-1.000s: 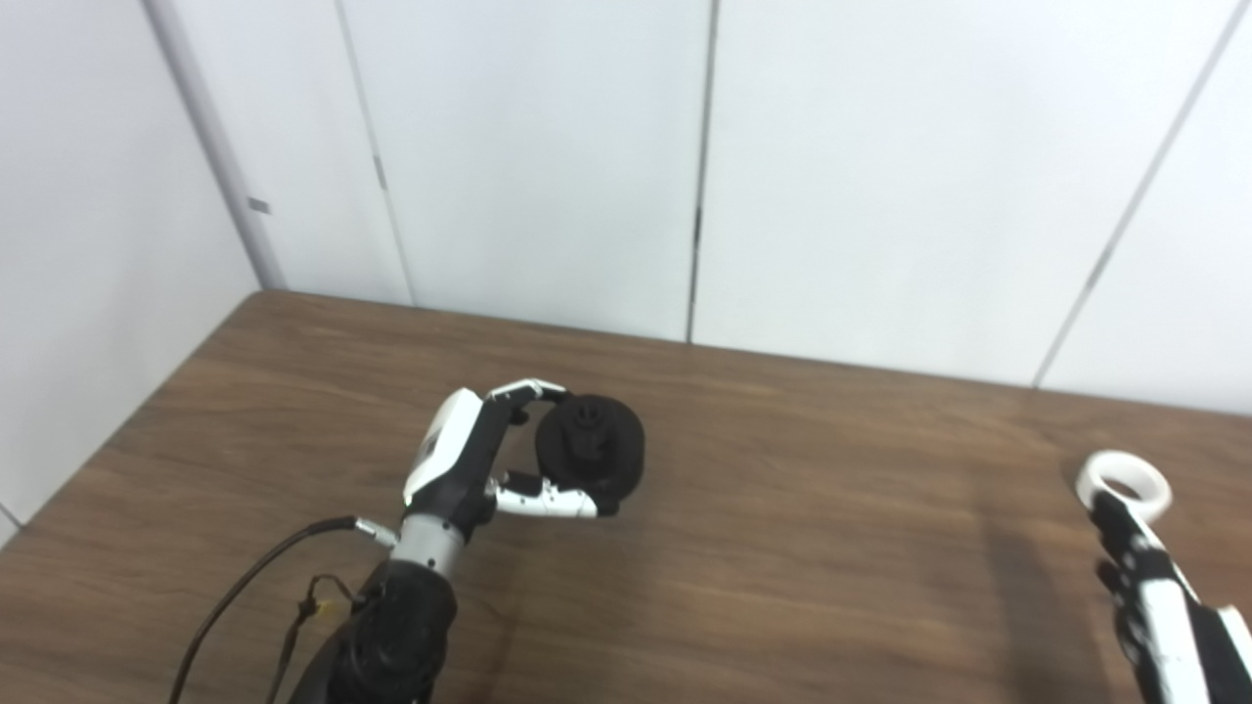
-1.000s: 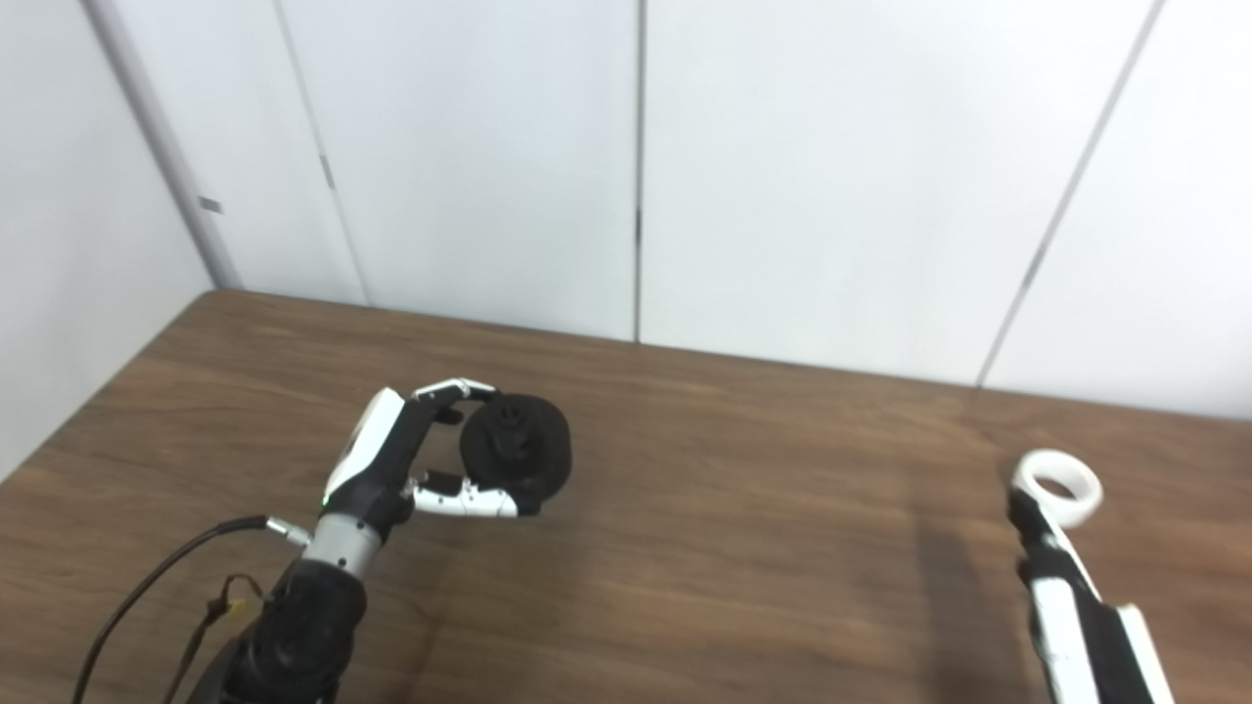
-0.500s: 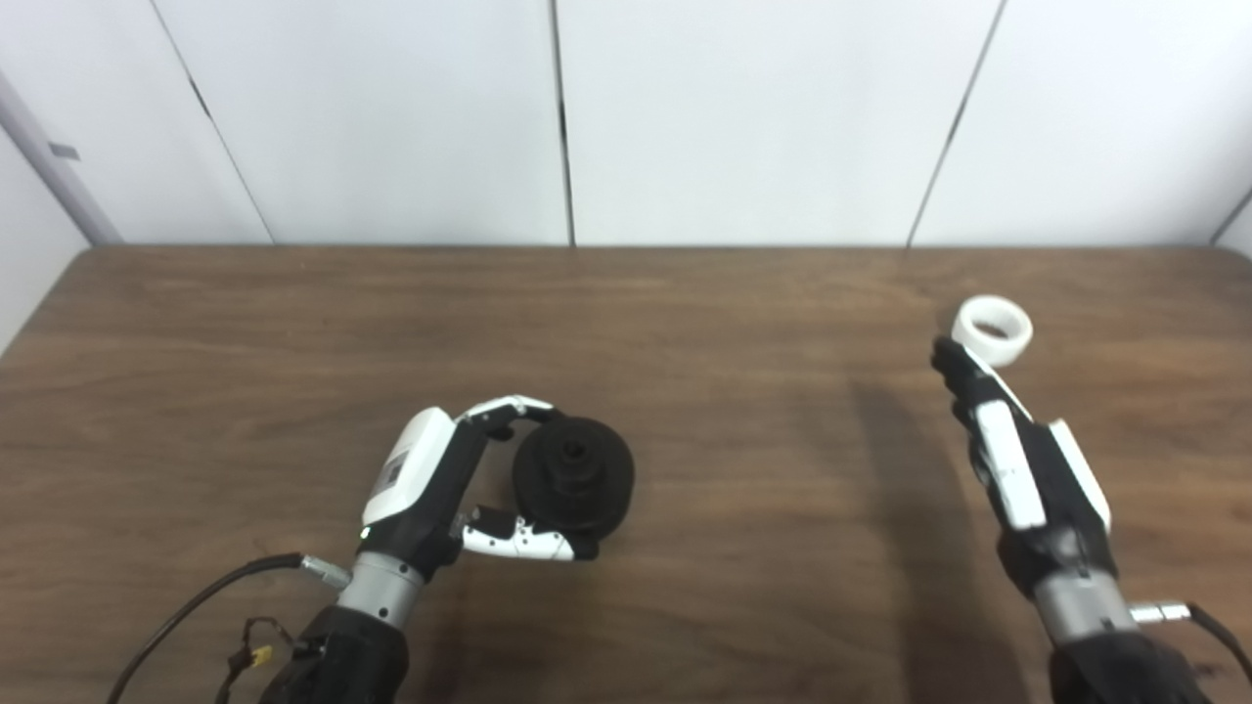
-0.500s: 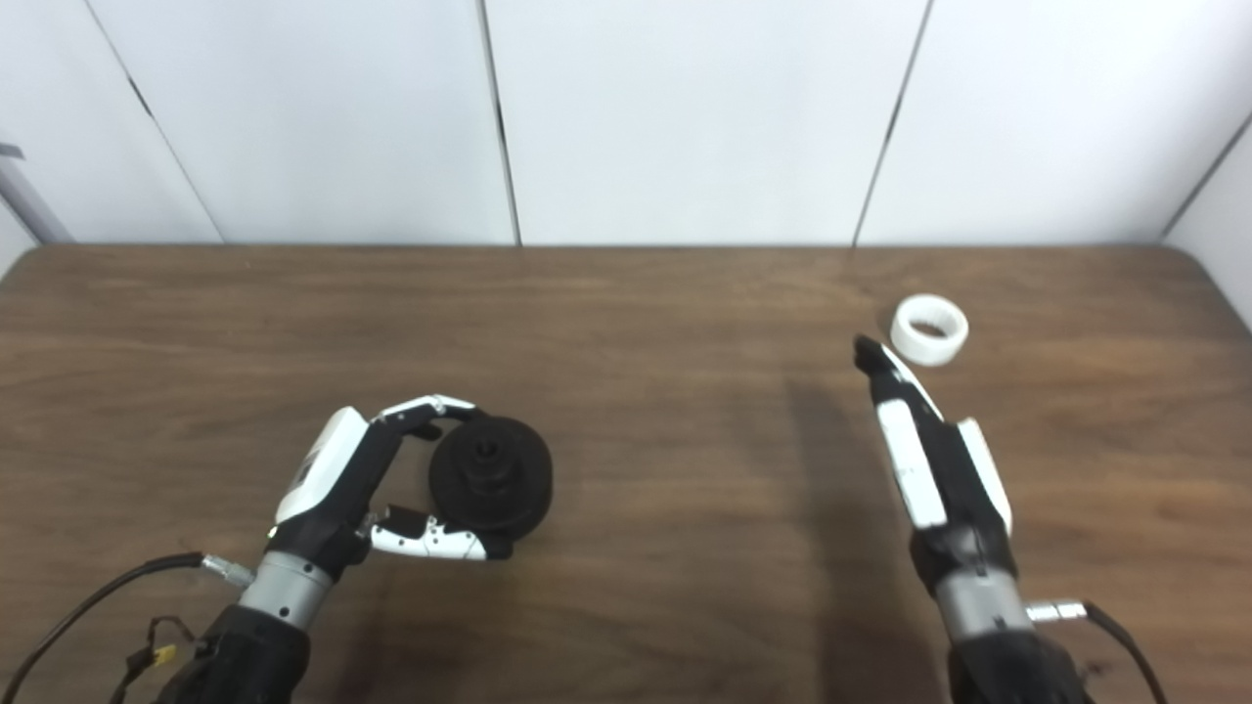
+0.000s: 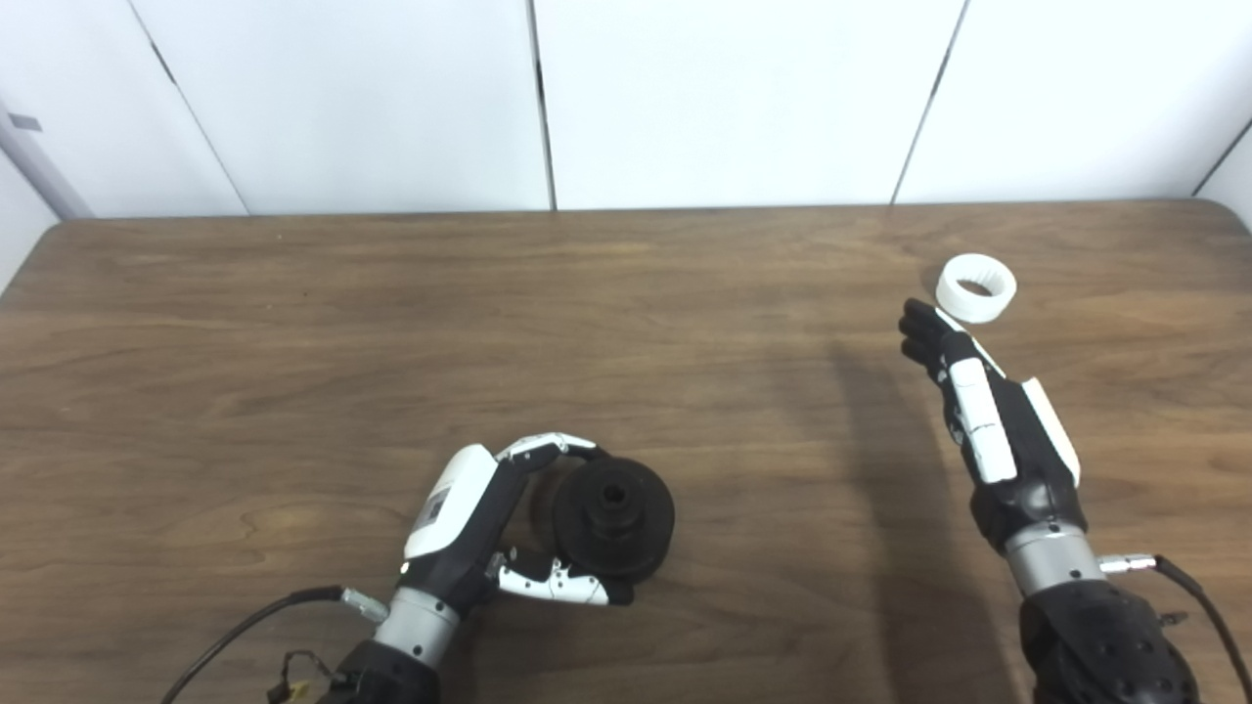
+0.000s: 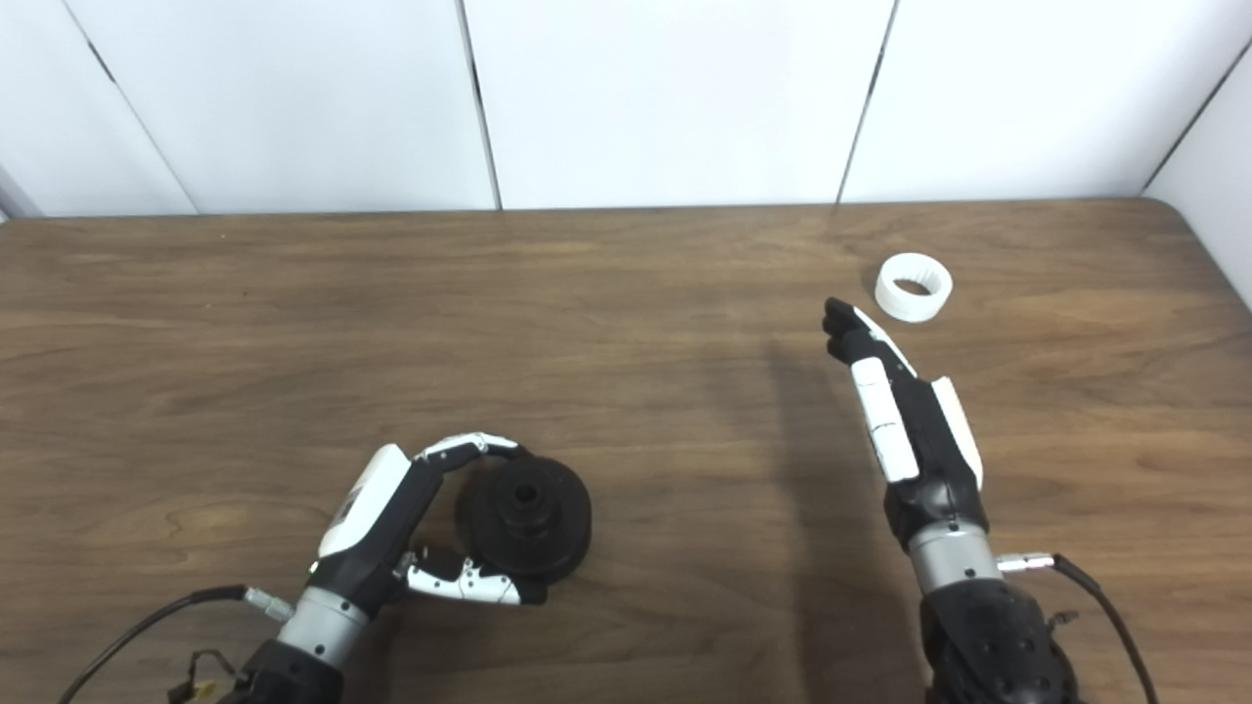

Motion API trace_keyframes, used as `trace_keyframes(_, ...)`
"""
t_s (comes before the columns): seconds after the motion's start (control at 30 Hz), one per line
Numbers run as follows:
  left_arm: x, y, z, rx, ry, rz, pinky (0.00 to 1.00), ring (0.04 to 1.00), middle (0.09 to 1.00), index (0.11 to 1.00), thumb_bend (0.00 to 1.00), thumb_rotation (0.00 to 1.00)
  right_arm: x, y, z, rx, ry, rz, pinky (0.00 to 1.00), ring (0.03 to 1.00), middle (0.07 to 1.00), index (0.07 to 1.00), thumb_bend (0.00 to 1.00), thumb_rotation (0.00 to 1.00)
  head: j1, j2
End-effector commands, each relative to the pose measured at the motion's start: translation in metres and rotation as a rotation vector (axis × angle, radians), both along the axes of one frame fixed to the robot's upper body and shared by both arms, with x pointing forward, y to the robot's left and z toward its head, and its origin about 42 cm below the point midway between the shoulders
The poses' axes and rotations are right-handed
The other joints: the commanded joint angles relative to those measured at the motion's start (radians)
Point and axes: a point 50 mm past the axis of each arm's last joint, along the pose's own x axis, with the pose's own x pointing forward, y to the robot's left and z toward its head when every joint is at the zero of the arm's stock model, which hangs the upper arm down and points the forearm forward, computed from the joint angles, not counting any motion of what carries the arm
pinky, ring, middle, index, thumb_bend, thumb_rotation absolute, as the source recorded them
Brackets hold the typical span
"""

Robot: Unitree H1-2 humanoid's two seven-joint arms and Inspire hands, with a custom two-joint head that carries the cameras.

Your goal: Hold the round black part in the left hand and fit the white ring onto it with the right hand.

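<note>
The round black part (image 5: 613,515) is held above the wooden table (image 5: 293,342) at the front left, its centre hole facing up. My left hand (image 5: 476,523) wraps it from the left, fingers over its far rim and thumb under its near rim. The white ring (image 5: 975,287) lies flat on the table at the far right. My right hand (image 5: 990,422) is open and flat, fingers stretched towards the ring. Its fingertips stop just short of the ring on the near left side. It holds nothing. Both also show in the right eye view: the part (image 6: 525,518) and the ring (image 6: 913,286).
White wall panels (image 5: 724,98) stand right behind the table's far edge. The table's rounded right corner (image 6: 1169,210) lies a little beyond the ring. Cables trail from both wrists at the bottom edge.
The camera has swung right and tilted down, so the whole picture shifted. The left hand still grips the black part. The right hand's fingertips remain just short of the ring.
</note>
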Motion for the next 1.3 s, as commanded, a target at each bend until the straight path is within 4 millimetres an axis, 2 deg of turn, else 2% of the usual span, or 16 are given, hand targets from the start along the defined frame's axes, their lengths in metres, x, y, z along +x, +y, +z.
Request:
trace_keyframes(0.0, -0.001, -0.003, -0.004, 0.007, 0.005, -0.009, 0.83, 0.826, 0.767, 0.485, 0.52, 0.05, -0.025, 0.001, -0.005, 0.013, 0.028, -0.03, 1.0, 0.918, 0.905, 0.886, 0.58, 1.0, 0.0, 0.002)
trace_keyframes(0.23, 0.001, -0.003, -0.013, 0.025, 0.028, -0.01, 0.91, 0.849, 0.778, 0.485, 0.52, 0.05, -0.025, -0.002, -0.004, 0.01, 0.028, -0.027, 1.0, 0.925, 0.911, 0.89, 0.57, 1.0, -0.011, 0.001)
trace_keyframes(0.47, -0.001, -0.001, -0.018, 0.041, 0.047, -0.016, 0.86, 0.865, 0.786, 0.485, 0.52, 0.05, -0.024, -0.005, 0.003, 0.013, -0.001, -0.053, 1.0, 0.963, 0.926, 0.906, 0.57, 1.0, -0.039, -0.007)
trace_keyframes(0.53, -0.001, 0.0, -0.02, 0.043, 0.05, -0.017, 0.89, 0.867, 0.787, 0.485, 0.52, 0.05, -0.023, -0.008, 0.01, 0.01, -0.026, -0.068, 1.0, 0.967, 0.931, 0.907, 0.58, 1.0, -0.052, -0.013)
trace_keyframes(0.67, 0.0, 0.003, -0.023, 0.055, 0.06, -0.02, 0.88, 0.872, 0.791, 0.485, 0.52, 0.05, -0.02, -0.021, 0.029, -0.003, -0.084, -0.095, 1.0, 0.96, 0.921, 0.905, 0.6, 1.0, -0.065, -0.02)
trace_keyframes(0.87, 0.001, 0.006, -0.028, 0.09, 0.073, -0.024, 0.99, 0.873, 0.792, 0.485, 0.52, 0.05, -0.009, -0.049, 0.064, -0.073, -0.222, -0.136, 1.0, 0.949, 0.91, 0.899, 0.61, 1.0, -0.108, -0.033)
trace_keyframes(1.07, 0.002, 0.009, -0.032, 0.133, 0.102, -0.014, 1.0, 0.883, 0.793, 0.485, 0.52, 0.05, 0.002, -0.068, 0.093, -0.116, -0.328, -0.15, 1.0, 0.951, 0.909, 0.881, 0.61, 1.0, -0.133, -0.042)
trace_keyframes(1.2, 0.003, 0.011, -0.035, 0.148, 0.109, -0.015, 1.0, 0.896, 0.797, 0.486, 0.52, 0.05, 0.005, -0.073, 0.107, -0.139, -0.382, -0.154, 0.91, 0.932, 0.902, 0.874, 0.59, 1.0, -0.145, -0.052)
trace_keyframes(1.27, 0.003, 0.012, -0.037, 0.156, 0.109, -0.018, 1.0, 0.892, 0.797, 0.486, 0.52, 0.05, 0.008, -0.076, 0.112, -0.17, -0.396, -0.159, 0.92, 0.934, 0.896, 0.872, 0.59, 1.0, -0.149, -0.058)
